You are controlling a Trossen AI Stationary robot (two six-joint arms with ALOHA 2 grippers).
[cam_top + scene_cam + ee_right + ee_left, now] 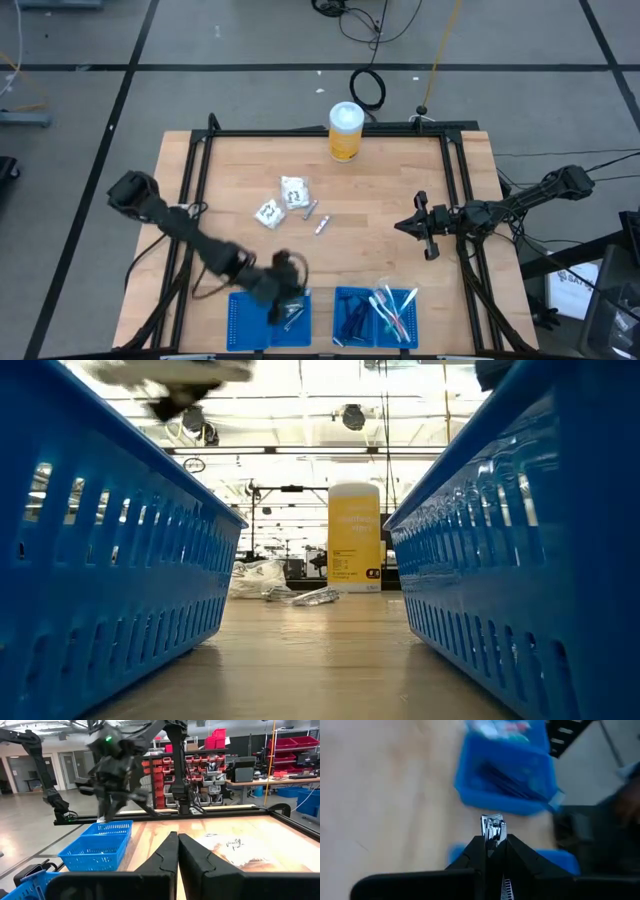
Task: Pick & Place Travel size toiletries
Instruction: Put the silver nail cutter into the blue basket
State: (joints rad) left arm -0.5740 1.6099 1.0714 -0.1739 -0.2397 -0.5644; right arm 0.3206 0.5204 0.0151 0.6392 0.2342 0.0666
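My left gripper hangs over the left blue tray at the table's near edge, shut on a small shiny silver toiletry piece. In the right wrist view it is the blurred arm above that tray. Two white packets and two short silver pieces lie flat mid-table. The right tray holds dark blue sticks and clear-wrapped brushes. My right gripper waits shut at the table's right side. My left gripper pinches the silver piece between its two fingers. The piece's free end sticks out past the fingertips, and the rest is hidden between them. It is lifted clear, above the left tray's rim.
A tall yellow canister with a white lid stands at the far edge, also visible in the low view. A black frame borders the tabletop. Bare wood lies between the loose items and the trays. The tray walls flank the low view.
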